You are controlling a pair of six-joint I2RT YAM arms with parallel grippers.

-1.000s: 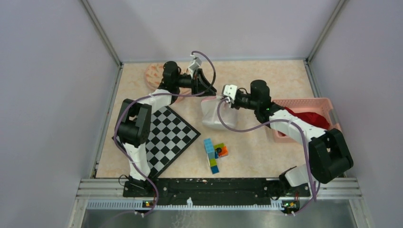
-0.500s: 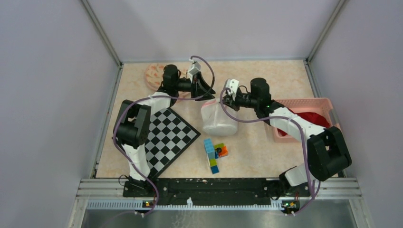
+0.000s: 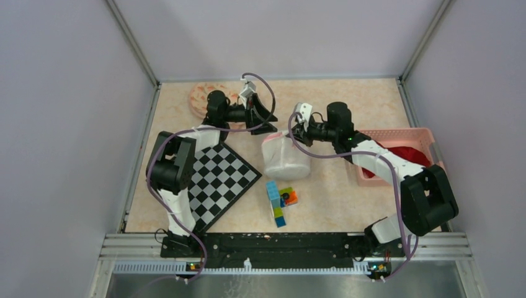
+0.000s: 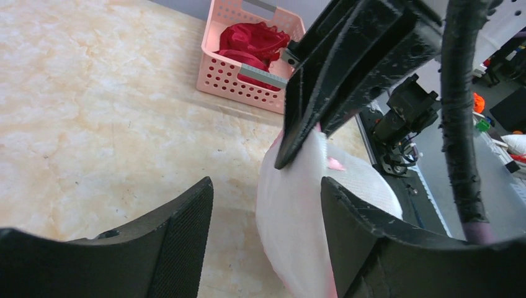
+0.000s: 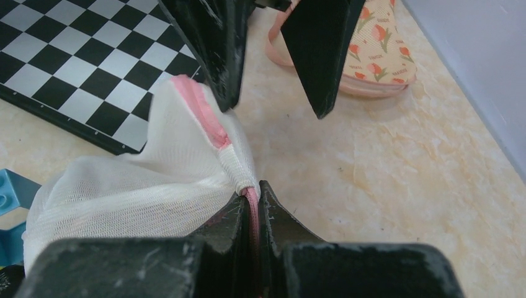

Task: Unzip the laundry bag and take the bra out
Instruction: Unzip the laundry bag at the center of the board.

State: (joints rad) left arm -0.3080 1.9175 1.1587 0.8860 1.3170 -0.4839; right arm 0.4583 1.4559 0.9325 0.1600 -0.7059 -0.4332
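White mesh bag point(image 3: 285, 158) sits at the centre of the top view on the surface point(image 3: 347, 99), its upper edge raised. My right hand point(image 5: 250, 200) is clamped tight on the bag's pink-trimmed edge, with only the trim between its fingers. My left hand point(image 4: 265, 186) is spread wide and grips nothing. The bag's raised corner stands between its fingers, nearer the one at right in the wrist view, and I cannot tell whether it touches. Both hands meet just above the bag in the top view.

For room, the chessboard point(image 3: 220, 177) lies just left of the bag, one corner close to it. Blocks point(image 3: 282, 202) sit just below. The basket point(image 3: 397, 132) with red cloth point(image 3: 406, 155) is at right, apart from the bag. Bare surface runs along the upper edge and upper right of the frame. I cannot make out the bra through the mesh.
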